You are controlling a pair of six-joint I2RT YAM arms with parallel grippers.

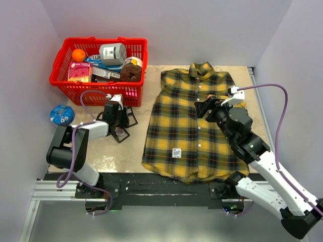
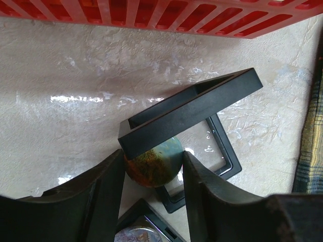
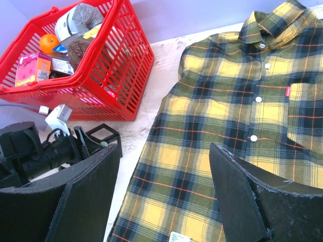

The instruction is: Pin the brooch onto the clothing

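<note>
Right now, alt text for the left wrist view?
The left claw straddles a round green-and-orange brooch at an open black case, under its raised lid; contact is unclear. A red basket runs along the top, with a plaid shirt edge at right.

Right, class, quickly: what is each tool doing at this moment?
Left tool: either side of the brooch; grip cannot be told.
Right tool: open, empty, over the shirt.
</note>
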